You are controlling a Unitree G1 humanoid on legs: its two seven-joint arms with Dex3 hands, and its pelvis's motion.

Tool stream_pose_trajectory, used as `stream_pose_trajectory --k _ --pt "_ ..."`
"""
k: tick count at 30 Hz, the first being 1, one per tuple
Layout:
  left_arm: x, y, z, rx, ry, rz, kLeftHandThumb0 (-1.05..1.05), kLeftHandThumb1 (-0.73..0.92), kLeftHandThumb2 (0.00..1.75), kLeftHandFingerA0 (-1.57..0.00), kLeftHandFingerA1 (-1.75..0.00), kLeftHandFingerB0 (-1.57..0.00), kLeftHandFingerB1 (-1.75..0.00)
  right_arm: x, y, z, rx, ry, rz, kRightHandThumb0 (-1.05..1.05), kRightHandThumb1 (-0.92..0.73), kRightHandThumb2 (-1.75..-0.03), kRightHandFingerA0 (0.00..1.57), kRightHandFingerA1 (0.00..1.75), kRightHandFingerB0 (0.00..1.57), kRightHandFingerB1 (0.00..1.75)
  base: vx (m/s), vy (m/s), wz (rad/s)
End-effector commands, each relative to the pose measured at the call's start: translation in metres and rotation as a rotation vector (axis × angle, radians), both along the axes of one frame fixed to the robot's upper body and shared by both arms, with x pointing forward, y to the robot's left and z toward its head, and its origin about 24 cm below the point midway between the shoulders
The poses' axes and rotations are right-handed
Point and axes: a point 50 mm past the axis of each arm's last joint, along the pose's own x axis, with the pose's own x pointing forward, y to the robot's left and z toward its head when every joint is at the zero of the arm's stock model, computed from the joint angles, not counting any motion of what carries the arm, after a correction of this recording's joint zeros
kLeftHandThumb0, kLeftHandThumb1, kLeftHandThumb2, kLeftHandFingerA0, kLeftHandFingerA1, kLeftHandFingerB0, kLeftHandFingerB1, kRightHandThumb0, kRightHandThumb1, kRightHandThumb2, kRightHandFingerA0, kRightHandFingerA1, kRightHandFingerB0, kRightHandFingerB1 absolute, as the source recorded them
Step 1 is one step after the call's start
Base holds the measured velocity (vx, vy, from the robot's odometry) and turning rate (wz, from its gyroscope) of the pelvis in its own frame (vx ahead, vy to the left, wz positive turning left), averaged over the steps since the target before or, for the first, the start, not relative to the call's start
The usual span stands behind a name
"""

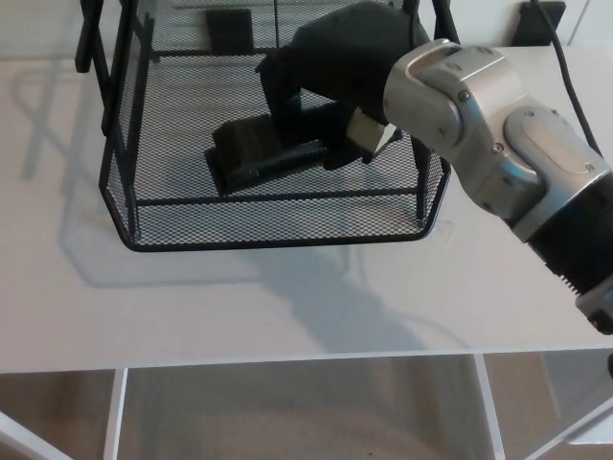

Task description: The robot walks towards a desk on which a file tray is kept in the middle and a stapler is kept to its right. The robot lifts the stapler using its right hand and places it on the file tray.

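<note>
We find the stapler [251, 153] lying on the mesh floor of the file tray [278, 240], near its front wall. Its long axis runs left to right, with the right end angled slightly toward the back. The right hand [330, 72] closes around that right end and covers it. We note a small black object [228, 29] at the tray's back. The tray stands on the white desk [287, 307].

The robot's right arm [498, 144] is made of rounded, brushed silver-grey metal housings, dotted with small dark recessed screws [464, 95]. Toward the elbow it meets a matt black ribbed sleeve [584, 251]. At the other end sits the bulky black right hand [330, 77], with thick fingers [278, 96] and a small cream patch [368, 128] at the wrist.
</note>
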Motion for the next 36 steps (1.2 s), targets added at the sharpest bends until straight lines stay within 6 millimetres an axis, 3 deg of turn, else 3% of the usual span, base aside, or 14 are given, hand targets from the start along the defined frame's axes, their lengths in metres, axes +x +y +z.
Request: stream_pose_trajectory --k 1,4,8,9,10,14,15,16,19,23,24,28,29,36 --pt "0.002 0.007 0.009 0.034 -0.011 -0.025 -0.61 0.66 0.89 -0.33 -0.54 -0.15 -0.45 -0.001 -0.003 -0.001 0.043 -0.019 0.022 -0.38 -0.67 -0.60 0.59 0.75 0.42 0.34 0.00 0.000 0.00" --pt "0.002 0.006 0.009 0.029 -0.019 -0.023 -0.60 0.66 0.89 -0.33 -0.54 -0.15 -0.44 0.002 -0.002 0.007 -0.059 0.020 -0.025 -0.52 -0.43 -0.86 0.00 0.36 0.01 0.38 0.00 0.000 0.00" --pt "0.000 0.006 0.008 0.043 -0.016 -0.043 -0.56 0.81 0.63 -0.37 -0.43 -0.20 -0.34 0.004 -0.001 0.013 -0.095 0.015 -0.045 -0.76 -0.42 -0.75 0.00 0.10 0.05 0.13 0.00 0.000 0.00" --pt "0.000 0.006 0.007 0.044 -0.012 -0.036 -0.61 0.66 0.89 -0.32 -0.53 -0.15 -0.44 0.005 -0.002 0.014 -0.088 0.019 -0.049 -0.82 -0.44 -0.74 0.00 0.05 0.12 0.04 0.00 0.000 0.00" --pt "-0.001 0.006 0.007 0.046 -0.010 -0.034 -0.57 0.81 0.63 -0.37 -0.44 -0.20 -0.34 0.006 -0.003 0.016 -0.090 0.017 -0.048 -0.84 -0.47 -0.76 0.00 0.07 0.12 0.00 0.00 0.000 0.00" --pt "-0.001 0.007 0.007 0.042 -0.011 -0.031 -0.61 0.67 0.88 -0.31 -0.52 -0.16 -0.44 0.006 -0.005 0.020 -0.134 -0.008 -0.064 -0.86 -0.49 -0.82 0.00 0.13 0.00 0.00 0.00 0.000 0.00" --pt "-0.001 0.007 0.008 0.041 -0.012 -0.039 -0.56 0.81 0.63 -0.37 -0.45 -0.20 -0.36 0.005 -0.005 0.020 -0.141 -0.016 -0.069 -0.85 -0.49 -0.82 0.00 0.12 0.00 0.00 0.00 0.000 0.00" --pt "-0.001 0.007 0.009 0.043 -0.011 -0.040 -0.61 0.66 0.90 -0.34 -0.54 -0.16 -0.45 0.005 -0.005 0.020 -0.137 -0.019 -0.066 -0.85 -0.49 -0.83 0.00 0.12 0.00 0.00 0.00 0.000 0.00" --pt "-0.001 0.007 0.008 0.040 -0.006 -0.033 -0.61 0.67 0.90 -0.32 -0.53 -0.14 -0.44 0.005 -0.006 0.025 -0.152 -0.031 -0.061 -0.84 -0.47 -0.83 0.00 0.16 0.00 0.00 0.00 0.000 0.00" --pt "-0.003 0.007 0.007 0.036 -0.013 -0.014 -0.55 0.81 0.62 -0.37 -0.45 -0.20 -0.35 0.003 -0.010 0.051 -0.167 -0.060 -0.077 -0.90 -0.52 -0.86 0.00 0.15 0.00 0.00 0.00 0.000 0.00" --pt "-0.003 0.007 0.008 0.029 -0.014 -0.004 -0.60 0.66 0.89 -0.33 -0.54 -0.15 -0.45 0.001 -0.012 0.060 -0.159 -0.055 -0.081 -0.90 -0.52 -0.86 0.00 0.14 0.00 0.00 0.00 0.000 0.00" --pt "-0.002 0.008 0.009 0.035 -0.013 0.000 -0.61 0.65 0.89 -0.32 -0.53 -0.15 -0.44 -0.006 -0.024 0.099 -0.059 0.042 -0.095 -0.98 -0.56 -0.88 0.00 0.13 0.00 0.00 0.00 0.000 0.00" --pt "-0.003 0.007 0.008 0.031 -0.013 0.007 -0.56 0.79 0.63 -0.41 -0.48 -0.19 -0.34 -0.010 -0.030 0.112 0.002 0.066 -0.090 -1.00 -0.57 -0.87 0.00 0.12 0.00 0.00 0.00 0.000 0.00" --pt "-0.013 0.009 0.006 0.040 0.020 -0.015 -0.62 0.67 0.88 -0.30 -0.52 -0.17 -0.45 -0.048 -0.094 0.191 0.294 0.002 -0.045 -1.05 -0.67 -1.00 0.00 0.21 0.00 0.07 0.00 0.000 0.00"
